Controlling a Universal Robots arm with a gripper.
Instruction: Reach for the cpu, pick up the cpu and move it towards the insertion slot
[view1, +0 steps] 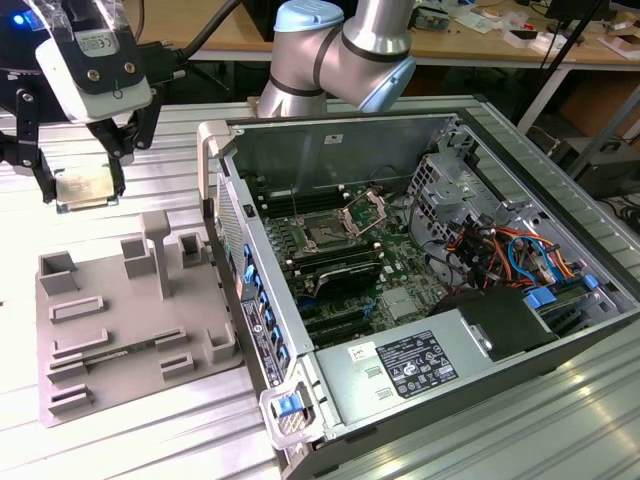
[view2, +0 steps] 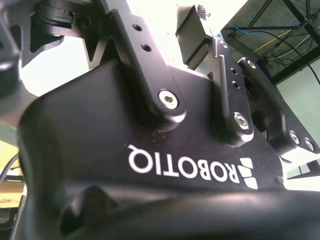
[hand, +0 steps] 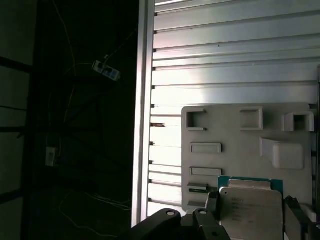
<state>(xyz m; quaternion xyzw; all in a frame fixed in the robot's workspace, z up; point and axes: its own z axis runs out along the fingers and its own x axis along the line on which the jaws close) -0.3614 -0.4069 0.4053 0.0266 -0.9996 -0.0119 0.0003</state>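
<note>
The cpu (view1: 84, 186), a thin square chip with a silvery top and greenish rim, hangs in the air at the exterior view's far left, above the ribbed table and beyond the grey tray. My gripper (view1: 82, 192) is shut on it, one black finger on each side. In the first wrist view the cpu (hand: 250, 202) sits between the fingers (hand: 212, 206), with the tray below it. The insertion slot (view1: 325, 233) lies inside the open computer case, its metal frame (view1: 366, 211) hinged up, well off to the exterior view's right of the gripper.
The grey plastic tray (view1: 120, 310) with raised frames and an upright post (view1: 155, 250) lies just beneath the gripper. The case wall (view1: 222, 215) stands between the tray and the board. Memory slots, cables and a power supply (view1: 420, 360) crowd the case. A dark drop runs along the table edge (hand: 142, 125).
</note>
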